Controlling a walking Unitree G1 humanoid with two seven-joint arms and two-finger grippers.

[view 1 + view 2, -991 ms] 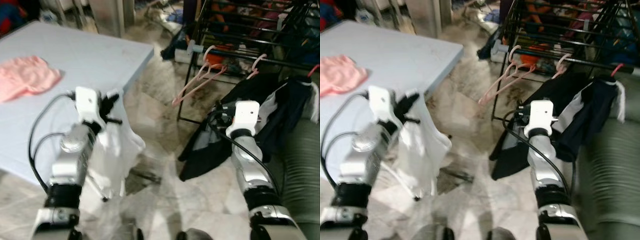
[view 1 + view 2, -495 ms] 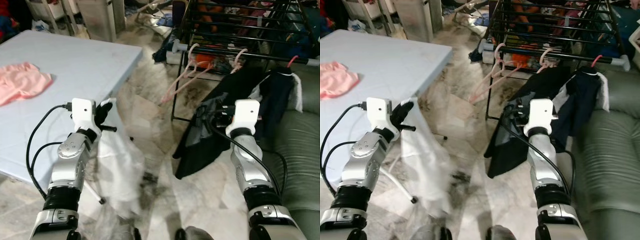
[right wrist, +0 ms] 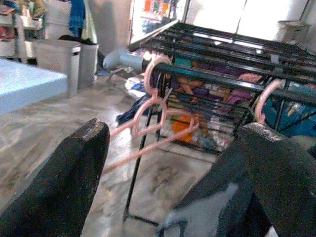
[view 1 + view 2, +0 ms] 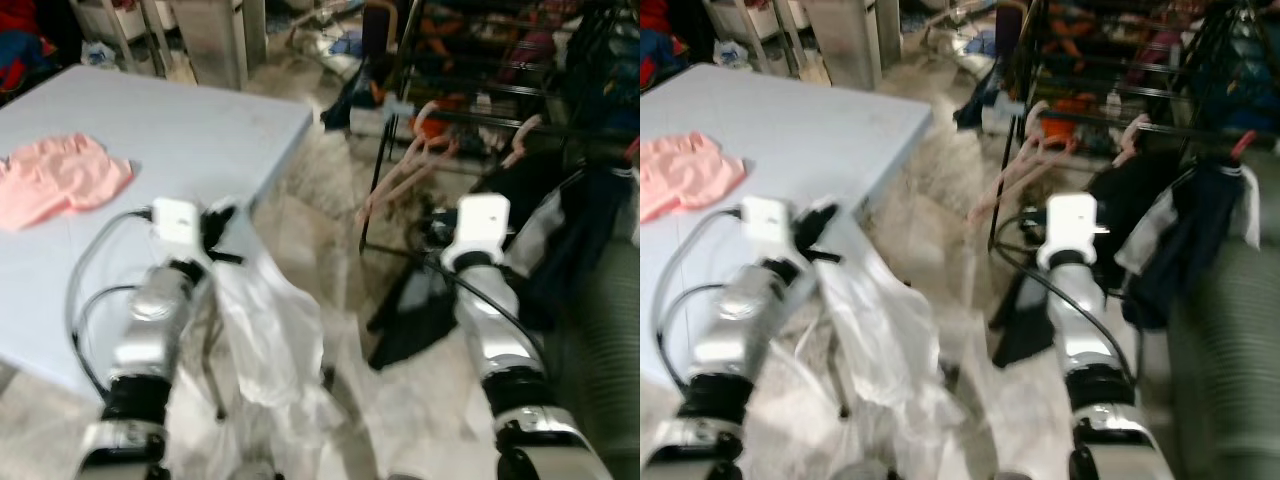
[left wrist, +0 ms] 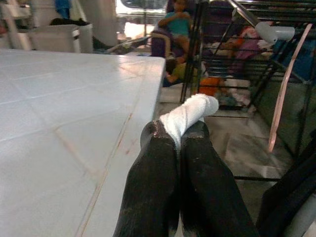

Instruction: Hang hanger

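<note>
The head views are blurred, so small detail is hard to read. At far left a pink cloth (image 4: 62,180) lies on the pale blue table (image 4: 170,120), cut off by the frame edge. Beside the table's near corner the left gripper (image 5: 178,148) has its two black fingers pressed tight together on a white garment (image 4: 265,330), a rolled bit of which sticks out past the tips in the left wrist view; the rest hangs down toward the marble floor (image 4: 310,200), its lower part smeared by the blur. No hanger can be made out inside it.

To the right stands a black drying rack (image 3: 217,79). Two pink hangers (image 3: 153,118) hang together from its front rail, and a third pink hook (image 3: 264,98) sits farther along. Dark clothes (image 4: 560,230) drape from the rail, partly hidden behind the right arm. The right gripper (image 3: 173,163) has its fingers spread wide apart, holding nothing, facing the rack. A grey-green sofa (image 4: 1230,330) is cut off at far right.
</note>
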